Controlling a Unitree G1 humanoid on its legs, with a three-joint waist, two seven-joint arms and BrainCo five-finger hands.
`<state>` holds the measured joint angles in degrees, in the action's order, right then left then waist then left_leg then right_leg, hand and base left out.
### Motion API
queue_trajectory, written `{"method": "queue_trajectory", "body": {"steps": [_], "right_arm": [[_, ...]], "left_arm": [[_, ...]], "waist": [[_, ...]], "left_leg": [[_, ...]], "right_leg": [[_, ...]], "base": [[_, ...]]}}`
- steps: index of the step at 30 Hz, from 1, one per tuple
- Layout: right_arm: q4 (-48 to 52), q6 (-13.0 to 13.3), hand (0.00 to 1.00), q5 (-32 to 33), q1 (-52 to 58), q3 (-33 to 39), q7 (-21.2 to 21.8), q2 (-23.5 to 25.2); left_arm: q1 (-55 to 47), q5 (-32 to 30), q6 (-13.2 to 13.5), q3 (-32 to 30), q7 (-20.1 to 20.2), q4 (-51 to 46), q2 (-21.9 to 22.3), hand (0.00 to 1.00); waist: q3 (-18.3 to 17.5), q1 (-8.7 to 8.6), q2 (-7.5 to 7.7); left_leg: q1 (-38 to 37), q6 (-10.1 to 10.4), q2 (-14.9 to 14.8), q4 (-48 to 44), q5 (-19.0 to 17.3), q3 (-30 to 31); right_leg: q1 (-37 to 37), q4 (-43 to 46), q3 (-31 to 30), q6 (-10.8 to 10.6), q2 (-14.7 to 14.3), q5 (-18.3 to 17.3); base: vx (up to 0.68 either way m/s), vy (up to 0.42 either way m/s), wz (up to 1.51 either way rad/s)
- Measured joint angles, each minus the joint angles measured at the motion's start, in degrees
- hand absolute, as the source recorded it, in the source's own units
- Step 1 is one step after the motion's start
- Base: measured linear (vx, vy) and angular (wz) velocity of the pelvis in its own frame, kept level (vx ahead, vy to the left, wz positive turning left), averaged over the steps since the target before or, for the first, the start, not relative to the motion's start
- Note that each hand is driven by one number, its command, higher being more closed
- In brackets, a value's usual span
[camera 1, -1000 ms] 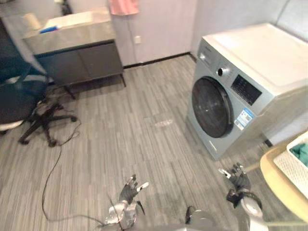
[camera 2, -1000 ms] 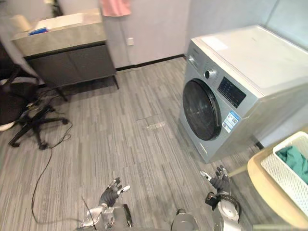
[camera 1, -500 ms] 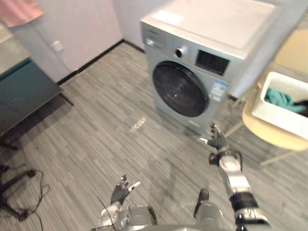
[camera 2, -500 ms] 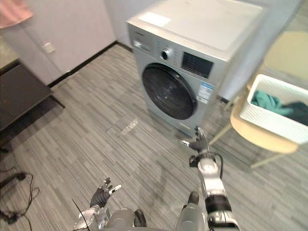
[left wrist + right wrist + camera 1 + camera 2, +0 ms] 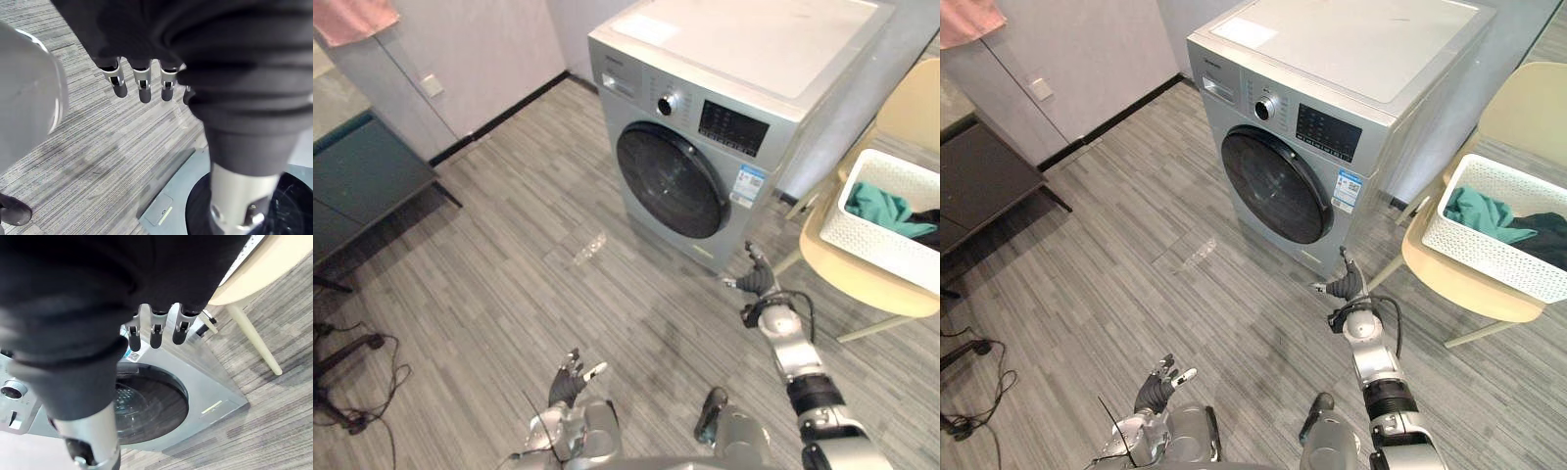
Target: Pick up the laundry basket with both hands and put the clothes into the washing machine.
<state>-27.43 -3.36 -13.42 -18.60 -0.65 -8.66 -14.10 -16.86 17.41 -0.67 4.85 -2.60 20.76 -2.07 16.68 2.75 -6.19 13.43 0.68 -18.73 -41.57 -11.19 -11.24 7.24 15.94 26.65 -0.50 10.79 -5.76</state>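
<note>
Cam swung right; white lattice plastic laundry basket (image 5: 1489, 257) now mostly visible, approach next; left hand (image 5: 1157, 377), right hand (image 5: 1345, 287) straight-fingered, empty.

A grey plank floor (image 5: 509, 294) runs across the room. At the right stands a pale beige chair (image 5: 1528, 98) with a rounded back and slim splayed legs. One leg (image 5: 254, 340) shows in the right wrist view, planted on the planks. A pale shiny patch (image 5: 579, 248) lies on the floor mid-room. The pale wall (image 5: 489, 49) at the back meets the floor at a black skirting (image 5: 504, 116) and carries a white socket (image 5: 432, 85). A pink cloth (image 5: 357, 18) hangs at the upper left, above a dark cabinet (image 5: 362, 181) on thin legs. A black chair base (image 5: 333, 357) sits at the left edge.
</note>
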Motion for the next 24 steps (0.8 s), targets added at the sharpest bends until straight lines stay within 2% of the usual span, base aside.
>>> {"method": "queue_trajectory", "body": {"steps": [2, 3, 4, 5, 6, 7, 9, 14, 15, 16, 24], "right_arm": [[-3.41, 0.0, 0.0, 0.02, -4.61, -0.01, -0.16, -1.08], [-5.52, 0.01, 0.0, 0.1, -6.73, -0.4, -0.34, -2.05], [-5.98, 0.02, 0.0, 0.26, -7.7, -0.59, -0.5, -2.69], [-6.85, 0.1, 0.0, 0.54, -10.59, -1.22, -1.0, -3.76], [-7.81, 0.18, 0.0, 0.55, -13.05, -1.33, -1.39, -3.88], [-8.29, 0.2, 0.0, 0.56, -15.79, -1.04, -1.44, -5.15], [-10.75, 0.14, 0.0, 0.72, -19.82, -0.71, -1.84, -7.17], [-17.93, 0.46, 0.0, 2.5, -33.88, -0.23, -5.69, -11.67], [-18.6, 0.53, 0.0, 2.68, -35.13, -0.25, -6.13, -12.41], [-19.58, 0.55, 0.0, 3.21, -37.34, -0.24, -6.67, -14.26], [-28.32, 0.63, 0.0, 4.33, -46.16, -0.27, -10.09, -21.66]], "left_arm": [[-0.05, -0.02, -0.01, 0.01, 0.01, 0.0, 0.04, 0.0], [-0.29, -0.02, 0.04, 0.02, 0.03, -0.02, 0.07, 0.0], [-0.39, -0.02, 0.05, 0.06, 0.04, -0.09, 0.11, 0.0], [-0.6, -0.03, 0.13, 0.07, 0.02, -0.2, 0.39, 0.0], [-0.21, -0.02, 0.13, 0.02, -0.06, -0.18, 0.09, 0.0], [0.25, -0.03, 0.37, 0.41, -0.04, -0.26, 0.05, 0.0], [0.94, -0.04, 1.15, 1.91, -0.09, -0.42, -0.21, 0.0], [1.25, 0.48, 2.62, 3.84, -0.46, -0.97, -0.49, 0.0], [1.36, 0.55, 2.64, 4.21, -0.61, -0.93, -0.49, 0.0], [1.85, 0.8, 2.99, 4.8, -0.83, -0.9, -0.53, 0.0], [5.05, 3.33, 4.83, 6.52, -1.6, 0.08, -1.51, 0.0]], "waist": [[0.81, 0.03, -0.04], [0.83, 0.68, -0.23], [0.97, 1.26, -0.62], [2.11, 1.64, -2.3], [3.83, 1.88, -1.37], [4.52, 1.11, -0.76], [6.06, 1.44, -0.76], [7.98, 3.08, -3.16], [8.25, 3.13, -3.42], [8.96, 3.88, -3.74], [10.54, 5.72, -4.11]], "left_leg": [[1.03, 1.36, 1.43, 9.24, -0.5, 0.43], [0.65, 2.59, 2.37, 16.28, 0.68, 0.43], [0.28, 3.5, 2.83, 18.95, 1.59, 0.44], [0.07, 4.58, 3.25, 21.42, 6.89, 1.74], [0.42, 5.85, 3.96, 20.4, 7.61, 1.51], [2.81, 5.18, 5.44, 20.42, 7.65, 1.59], [3.72, 4.46, 7.01, 20.79, 8.18, 1.09], [6.46, 2.97, 9.51, 23.59, 9.68, 0.32], [6.86, 2.92, 9.66, 23.68, 9.81, 0.51], [7.75, 2.72, 9.82, 23.67, 9.95, 0.55], [12.38, 2.53, 11.08, 26.95, 13.61, 3.22]], "right_leg": [[0.17, -0.42, -0.27, 0.29, 0.47, 0.4], [0.76, 0.04, -0.7, -0.03, 0.59, 0.37], [1.39, 0.77, -1.19, -0.29, 0.56, 0.24], [2.37, 2.87, -2.39, -1.48, 0.12, 0.11], [3.58, 4.25, -3.52, -2.07, 1.16, -0.01], [5.64, 4.69, -3.26, -3.09, 2.87, 0.62], [6.68, 4.01, -3.43, -3.73, 3.96, 1.67], [8.28, -0.92, -2.91, -5.07, 5.11, 5.34], [8.33, -1.37, -2.6, -5.05, 5.14, 5.7], [8.79, -2.13, -2.3, -5.03, 5.16, 6.39], [12.26, -3.57, 0.4, -4.5, 5.42, 8.1]], "base": [[0.07, -0.015, -0.08], [0.06, 0.063, -0.24], [0.07, 0.133, -0.52], [0.06, 0.151, -0.59], [0.08, 0.19, -0.31], [0.08, 0.17, 0.0], [0.06, 0.143, 0.15], [0.0, 0.104, 0.06], [0.0, 0.062, 0.14], [-0.01, 0.043, 0.04], [-0.03, 0.006, 0.17]]}}
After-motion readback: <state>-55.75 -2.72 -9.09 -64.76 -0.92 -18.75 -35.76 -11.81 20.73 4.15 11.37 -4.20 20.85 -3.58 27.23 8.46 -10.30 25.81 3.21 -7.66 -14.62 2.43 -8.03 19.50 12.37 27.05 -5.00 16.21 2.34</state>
